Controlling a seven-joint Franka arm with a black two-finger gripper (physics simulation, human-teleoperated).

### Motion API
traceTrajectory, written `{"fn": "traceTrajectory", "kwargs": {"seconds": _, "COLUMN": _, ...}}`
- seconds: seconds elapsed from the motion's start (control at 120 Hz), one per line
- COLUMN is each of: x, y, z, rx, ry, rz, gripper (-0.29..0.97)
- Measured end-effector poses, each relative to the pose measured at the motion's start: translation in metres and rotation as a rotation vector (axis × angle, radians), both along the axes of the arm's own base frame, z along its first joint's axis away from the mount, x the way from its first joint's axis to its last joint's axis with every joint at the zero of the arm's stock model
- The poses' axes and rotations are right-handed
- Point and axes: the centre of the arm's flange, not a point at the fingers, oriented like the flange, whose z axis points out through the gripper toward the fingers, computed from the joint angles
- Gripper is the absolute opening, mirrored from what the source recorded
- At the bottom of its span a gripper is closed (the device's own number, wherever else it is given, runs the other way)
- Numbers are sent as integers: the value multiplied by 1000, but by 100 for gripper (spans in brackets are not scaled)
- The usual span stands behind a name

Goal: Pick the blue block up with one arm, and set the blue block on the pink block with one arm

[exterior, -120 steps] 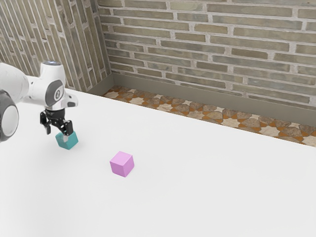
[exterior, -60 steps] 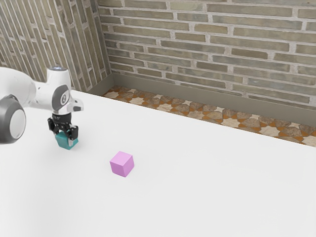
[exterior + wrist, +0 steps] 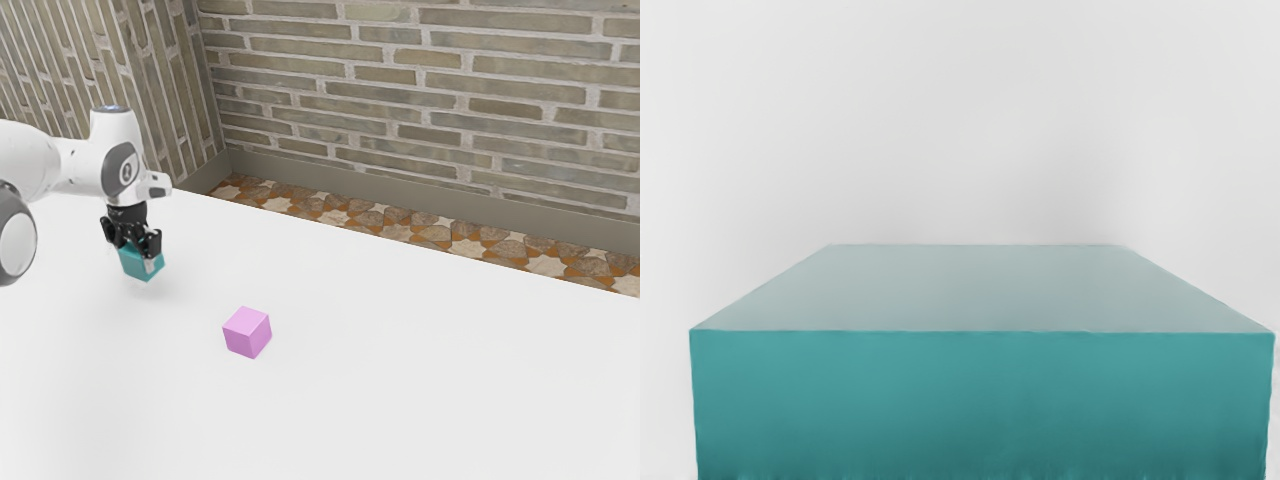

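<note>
My black gripper [image 3: 136, 250] is shut on the blue-green block [image 3: 141, 266], which hangs a little above the white table at the exterior view's left. The same block [image 3: 980, 350] looms large and close under my hand in the wrist view. The pink block [image 3: 247, 332] rests on the table, lower and toward the exterior view's right of the held block, well apart from it.
The white table [image 3: 420, 370] stretches wide toward the exterior view's right. Behind its far edge runs a strip of patterned floor tiles [image 3: 430, 228], and brick walls [image 3: 420, 90] close off the back and the left.
The gripper closed on the blue-green block and lifted it off the table, moving slightly up and toward the exterior view's right. The pink block has stayed put.
</note>
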Motion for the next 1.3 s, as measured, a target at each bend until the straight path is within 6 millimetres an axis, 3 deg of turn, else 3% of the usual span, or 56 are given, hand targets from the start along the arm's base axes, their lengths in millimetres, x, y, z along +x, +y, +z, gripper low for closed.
{"fn": "traceTrajectory", "kwargs": {"seconds": 0.067, "x": 1, "y": -14, "z": 17, "rx": -28, "ry": -17, "rz": 0, "gripper": 33}}
{"fn": "traceTrajectory", "kwargs": {"seconds": 0.283, "x": 3, "y": -97, "z": 50, "rx": -106, "ry": -39, "rz": -64, "gripper": 32}}
{"fn": "traceTrajectory", "kwargs": {"seconds": 0.458, "x": -6, "y": -162, "z": 57, "rx": -134, "ry": -20, "rz": -128, "gripper": 32}}
{"fn": "traceTrajectory", "kwargs": {"seconds": 0.6, "x": -18, "y": -183, "z": 49, "rx": -147, "ry": 10, "rz": -136, "gripper": 32}}
{"fn": "traceTrajectory", "kwargs": {"seconds": 0.925, "x": -20, "y": -243, "z": 43, "rx": -157, "ry": 29, "rz": -182, "gripper": 32}}
{"fn": "traceTrajectory", "kwargs": {"seconds": 1.092, "x": -28, "y": -248, "z": 28, "rx": -165, "ry": 59, "rz": -157, "gripper": 31}}
{"fn": "traceTrajectory", "kwargs": {"seconds": 1.3, "x": -33, "y": -259, "z": 24, "rx": -155, "ry": 67, "rz": -136, "gripper": 31}}
